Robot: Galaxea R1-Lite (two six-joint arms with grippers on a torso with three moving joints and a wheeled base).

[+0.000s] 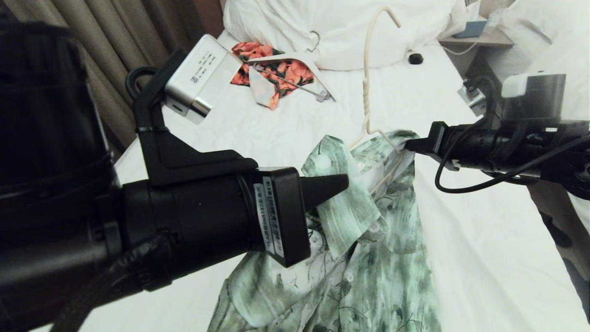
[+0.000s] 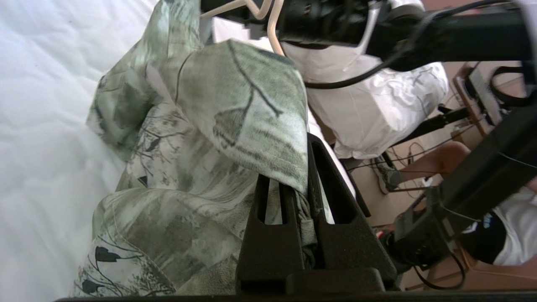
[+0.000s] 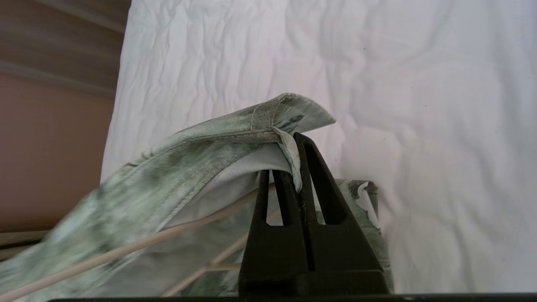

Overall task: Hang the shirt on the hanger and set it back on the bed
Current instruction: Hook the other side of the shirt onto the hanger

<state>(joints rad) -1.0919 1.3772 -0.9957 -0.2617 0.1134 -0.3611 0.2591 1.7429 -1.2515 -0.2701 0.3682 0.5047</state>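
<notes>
Both arms are up over the bed [image 1: 461,258] with the shirt [image 1: 359,258] slung between them. The left gripper [image 1: 343,184] is pinched tight on a fold of the green cloth near the collar, and from its own camera the fabric sits wedged between the fingers [image 2: 293,209]. The right gripper [image 1: 408,145] is clamped just as narrowly on the collar edge at the other side, its fingertips [image 3: 300,167] biting the seam. The hanger [image 1: 366,92] stands nearly upright, hook toward the pillow [image 1: 332,27], with its wire frame tucked down into the neck opening; the rest of the shirt trails onto the sheet toward the near end. To my eye only part of the frame is inside, and I can't tell whether either shoulder is seated over a wire arm. That is the risk: nothing grips the hanger itself, only the cloth around it, so a sideways tug from either arm could tip it over or let it slide out of the neck. Pulling the two pinches apart too hard could also strain the collar or slip a thin fold free. Farther up the bed lie an orange floral garment [image 1: 286,74] and a white hanger [image 1: 318,78], overlapping.
</notes>
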